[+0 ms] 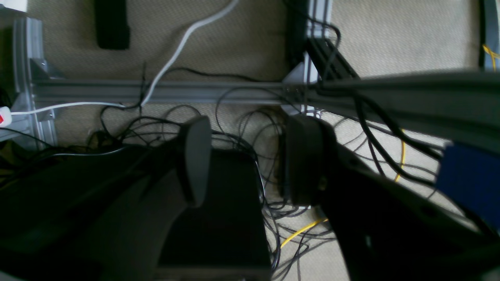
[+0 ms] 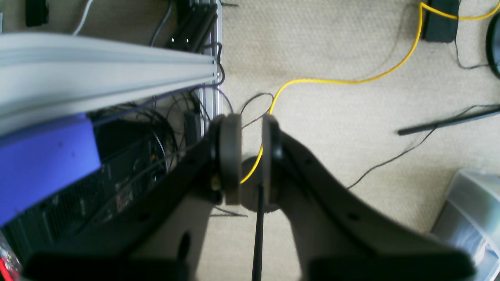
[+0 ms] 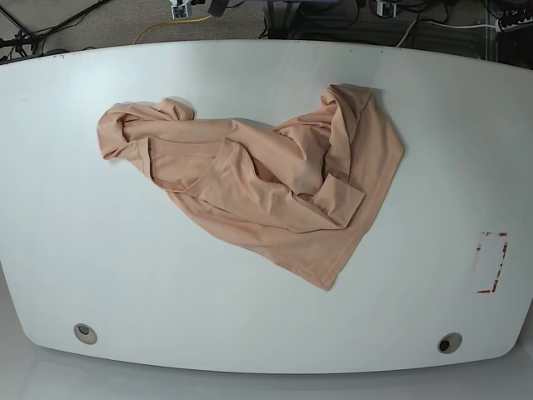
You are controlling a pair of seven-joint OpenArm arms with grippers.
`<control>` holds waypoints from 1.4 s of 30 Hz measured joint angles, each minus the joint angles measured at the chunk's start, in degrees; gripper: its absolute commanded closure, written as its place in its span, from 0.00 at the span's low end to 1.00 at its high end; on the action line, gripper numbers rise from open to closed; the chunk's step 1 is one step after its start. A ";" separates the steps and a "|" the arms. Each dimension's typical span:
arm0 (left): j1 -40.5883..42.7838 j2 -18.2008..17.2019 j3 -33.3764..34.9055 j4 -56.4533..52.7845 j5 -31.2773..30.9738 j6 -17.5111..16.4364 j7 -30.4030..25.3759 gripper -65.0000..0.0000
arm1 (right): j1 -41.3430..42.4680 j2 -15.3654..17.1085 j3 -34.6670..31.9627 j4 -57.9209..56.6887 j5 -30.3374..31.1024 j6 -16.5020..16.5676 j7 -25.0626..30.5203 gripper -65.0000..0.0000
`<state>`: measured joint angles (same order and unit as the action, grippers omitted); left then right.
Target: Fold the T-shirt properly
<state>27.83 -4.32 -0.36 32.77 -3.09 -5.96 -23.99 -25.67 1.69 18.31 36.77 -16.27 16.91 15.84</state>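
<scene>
The T-shirt (image 3: 258, 187), crumpled, covers the centre and upper middle of the table (image 3: 100, 275). The left, right and lower parts of the frame are bare surface, open to approach. A marked patch (image 3: 491, 262) lies flat at lower right. Two grommet holes (image 3: 83, 333) sit near the bottom edge.

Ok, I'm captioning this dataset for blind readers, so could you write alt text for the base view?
A crumpled peach T-shirt lies unfolded near the middle of a white table, bunched at its left end and tapering to a point toward the near edge. A small red-and-white label sits at the table's right side; neither arm is in view.
</scene>
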 measured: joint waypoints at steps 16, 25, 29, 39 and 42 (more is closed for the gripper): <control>9.14 -0.02 0.00 25.62 -0.02 -0.02 14.43 0.57 | -4.63 -0.44 0.00 8.37 -0.02 0.02 -0.02 0.87; 12.09 -0.11 0.00 33.07 -0.02 0.00 15.43 0.57 | -8.22 -0.74 -0.04 13.38 0.00 0.02 0.02 0.87; 13.62 -0.09 0.00 34.75 0.02 0.00 15.47 0.57 | -9.14 -0.85 -0.04 15.19 0.00 0.04 -1.77 0.87; 17.81 -2.19 -0.33 42.14 0.22 0.26 15.69 0.57 | -13.14 -2.27 -0.04 24.00 0.11 0.04 -2.91 0.87; 19.21 -2.23 -0.33 45.03 0.22 0.39 15.61 0.57 | -15.10 -3.87 -0.02 27.32 0.13 0.04 -3.48 0.87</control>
<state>47.05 -6.55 -0.69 77.80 -2.87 -5.56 -8.38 -40.77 -2.17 18.28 64.10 -16.14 16.95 12.36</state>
